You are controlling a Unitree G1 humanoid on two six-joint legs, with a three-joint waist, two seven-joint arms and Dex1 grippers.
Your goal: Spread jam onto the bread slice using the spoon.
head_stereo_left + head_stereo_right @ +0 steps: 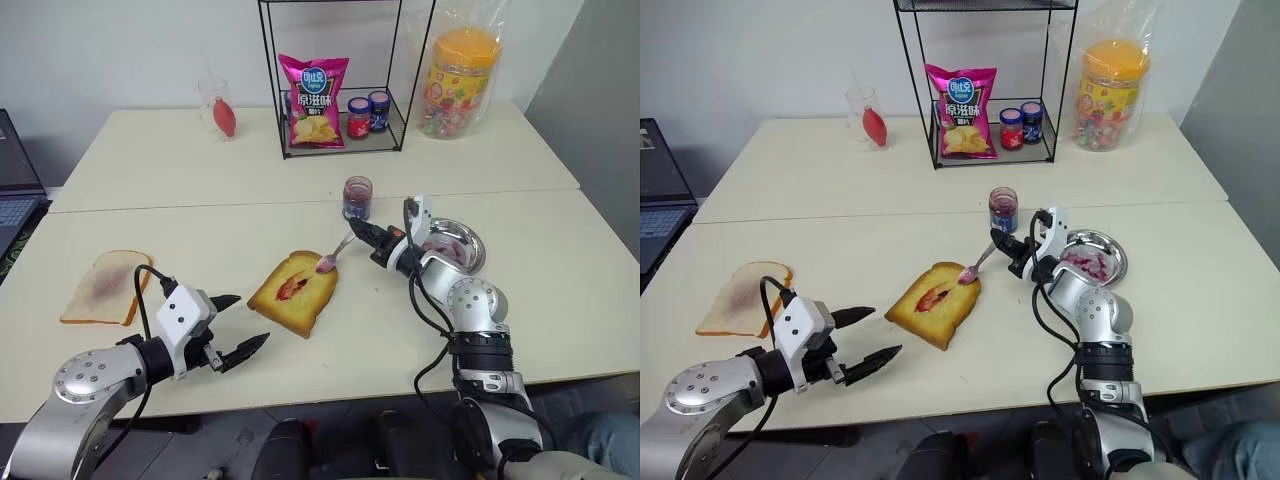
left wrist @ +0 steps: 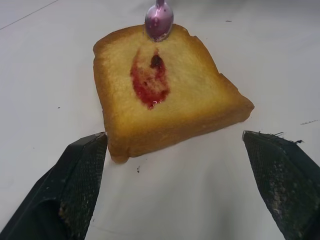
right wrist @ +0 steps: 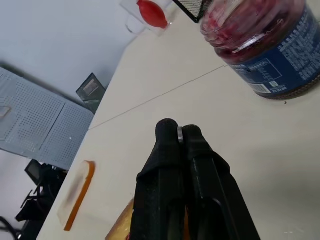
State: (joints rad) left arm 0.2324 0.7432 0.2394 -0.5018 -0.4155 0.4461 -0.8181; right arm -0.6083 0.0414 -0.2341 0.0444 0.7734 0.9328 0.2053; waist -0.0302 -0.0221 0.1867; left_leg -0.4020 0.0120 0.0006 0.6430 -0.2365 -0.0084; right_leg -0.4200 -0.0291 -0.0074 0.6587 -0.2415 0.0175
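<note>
The golden-brown bread slice point(image 1: 294, 292) lies mid-table with a red smear of jam point(image 2: 149, 82) at its centre. My right gripper point(image 1: 362, 232) is shut on the handle of the small silver spoon point(image 1: 335, 253). The spoon's bowl point(image 2: 159, 20), coated in purple jam, hangs at the slice's far corner, toward the jar. My left gripper point(image 1: 243, 322) stands open just in front of the slice's near-left edge, its fingers point(image 2: 75, 182) wide apart and touching nothing. The open blue-labelled jam jar point(image 1: 357, 197) stands just behind the right gripper.
A paler slice with a pinkish smear point(image 1: 105, 287) lies at the left. A metal dish point(image 1: 456, 247) with red smears sits right of the right gripper. At the back stand a wire rack point(image 1: 343, 80) with a crisp bag and two lidded jars, a glass point(image 1: 218, 108) and a sweets jar point(image 1: 459, 80).
</note>
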